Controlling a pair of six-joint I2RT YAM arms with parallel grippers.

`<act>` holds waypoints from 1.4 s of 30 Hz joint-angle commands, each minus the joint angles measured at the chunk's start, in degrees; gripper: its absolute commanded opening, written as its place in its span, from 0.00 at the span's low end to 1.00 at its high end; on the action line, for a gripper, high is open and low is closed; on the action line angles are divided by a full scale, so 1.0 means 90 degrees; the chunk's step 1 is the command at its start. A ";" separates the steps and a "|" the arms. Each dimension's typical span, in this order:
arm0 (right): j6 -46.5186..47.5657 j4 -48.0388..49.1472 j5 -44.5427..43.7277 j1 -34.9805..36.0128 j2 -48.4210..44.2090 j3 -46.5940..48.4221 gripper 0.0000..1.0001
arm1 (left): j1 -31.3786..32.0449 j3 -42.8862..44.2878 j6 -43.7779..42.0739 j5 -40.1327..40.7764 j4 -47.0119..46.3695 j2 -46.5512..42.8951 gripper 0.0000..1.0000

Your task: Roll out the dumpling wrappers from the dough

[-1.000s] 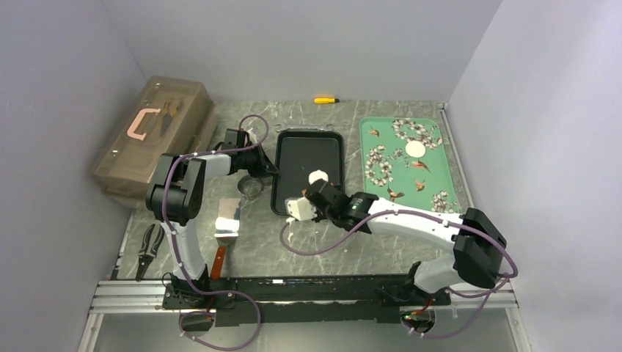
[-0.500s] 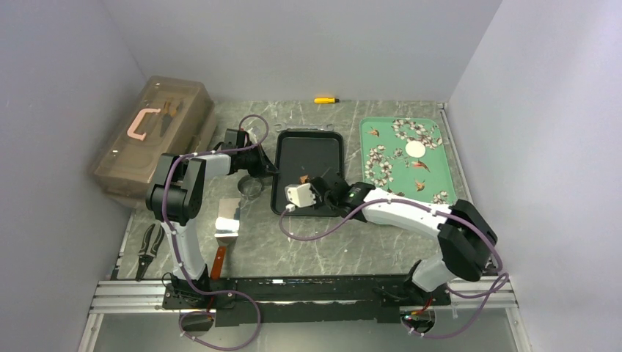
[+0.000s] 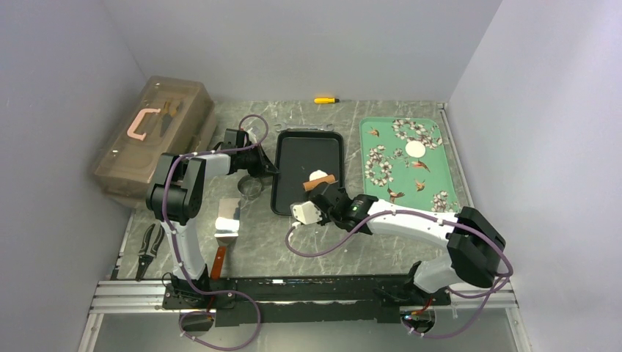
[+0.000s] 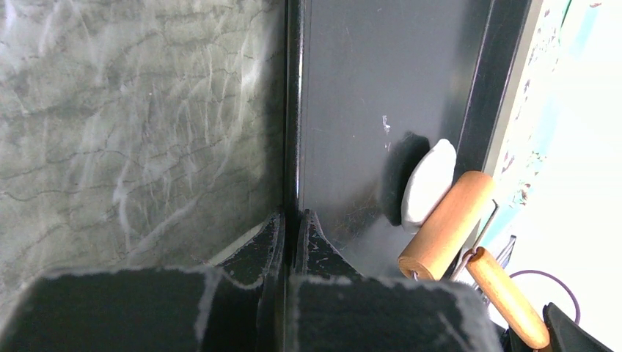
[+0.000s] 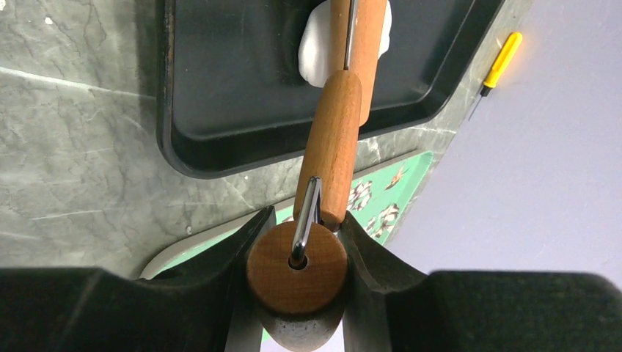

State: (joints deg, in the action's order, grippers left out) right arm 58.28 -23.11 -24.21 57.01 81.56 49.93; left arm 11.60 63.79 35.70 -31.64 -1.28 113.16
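Over tray [image 5: 242,88], gripping roller [image 5: 334,147] in low right hand [image 5: 297,246], dough [image 5: 315,44] half hidden; pinching rim [image 4: 292,147] with left hand [image 4: 292,227].

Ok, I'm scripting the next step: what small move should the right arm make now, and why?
Probably push the roller forward across the dough with light downward pressure: it rests on the thick white lump, and the left jaws pinch the black tray's rim, steadying it.

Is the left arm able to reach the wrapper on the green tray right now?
Probably not: left gripper is shut on the black tray rim; the wrapper lies beyond that tray and the right gripper holding the roller.
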 commanded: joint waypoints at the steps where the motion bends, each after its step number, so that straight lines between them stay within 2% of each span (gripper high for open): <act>1: -0.0046 -0.0250 0.0200 -0.0048 0.0195 -0.0111 0.00 | -0.0097 -0.0082 -0.0039 0.0657 0.0513 0.0335 0.00; 7: 0.0175 -0.0084 0.0293 -0.0210 0.0765 0.0076 0.00 | -0.0107 -0.0069 -0.0035 0.0644 0.0542 0.0351 0.00; 16: -0.0407 -0.1092 0.0187 0.0212 0.0095 -0.0079 0.00 | -0.0136 -0.0069 -0.0022 0.0654 0.0523 0.0366 0.00; 20: -0.0438 -0.0844 0.0238 0.0212 0.0173 -0.0089 0.00 | -0.0136 -0.0068 -0.0010 0.0628 0.0518 0.0375 0.00; 27: 0.0097 -0.0234 0.0472 -0.0164 0.0779 0.0063 0.00 | -0.0136 -0.0051 -0.0018 0.0650 0.0539 0.0365 0.00; 31: 0.0174 -0.0274 0.0489 -0.0309 0.0877 0.0153 0.00 | -0.0146 -0.0043 -0.0022 0.0631 0.0552 0.0395 0.00; 38: -0.0433 -0.1128 0.0158 0.0300 0.0296 0.0056 0.00 | -0.0146 -0.0046 -0.0040 0.0667 0.0544 0.0358 0.00; 42: -0.0545 -0.1109 0.0215 0.0439 0.0076 -0.0063 0.00 | -0.0146 -0.0052 -0.0035 0.0675 0.0538 0.0380 0.00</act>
State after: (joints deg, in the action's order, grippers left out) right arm 56.47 -24.32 -26.70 59.55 84.03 51.42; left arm 11.42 64.01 35.79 -32.21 -1.10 113.40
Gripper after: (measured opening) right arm 0.370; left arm 0.036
